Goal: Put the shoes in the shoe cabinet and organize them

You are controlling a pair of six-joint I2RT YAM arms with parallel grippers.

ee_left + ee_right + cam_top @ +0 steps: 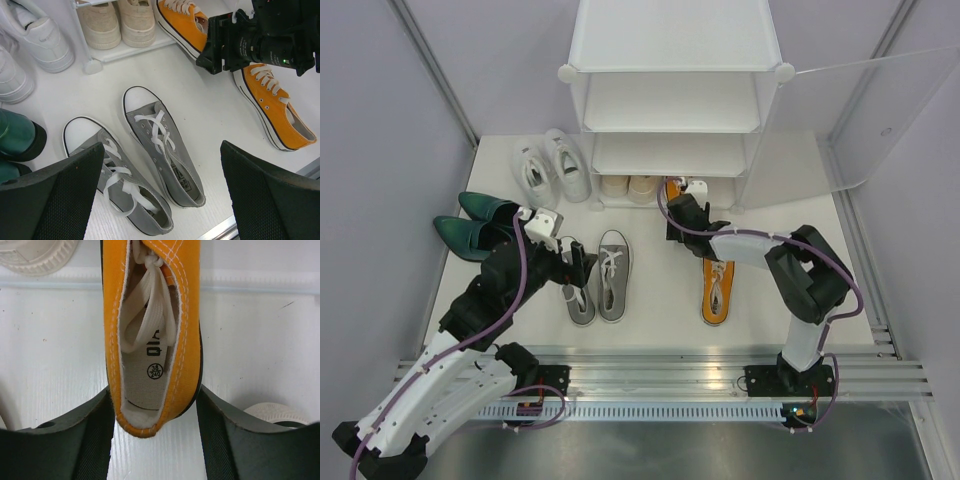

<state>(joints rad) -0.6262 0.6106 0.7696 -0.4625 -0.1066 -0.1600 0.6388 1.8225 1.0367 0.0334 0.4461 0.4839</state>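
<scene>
Right gripper (154,400) pinched the orange sneaker (114,315) by its heel, left gripper (162,155) spread wide; we worried the toe would sag and snag the shoe cabinet (670,40).

1. Left arm (485,295): angled forward and to the right from its base, elbow bent, wrist tipped downward.
2. Left jaws: spread fully apart, nothing between them.
3. Right arm (800,270): elbow folded back, white forearm extended forward and to the left.
4. Right jaws: set against both sides of the heel of an orange shoe (150,315).
</scene>
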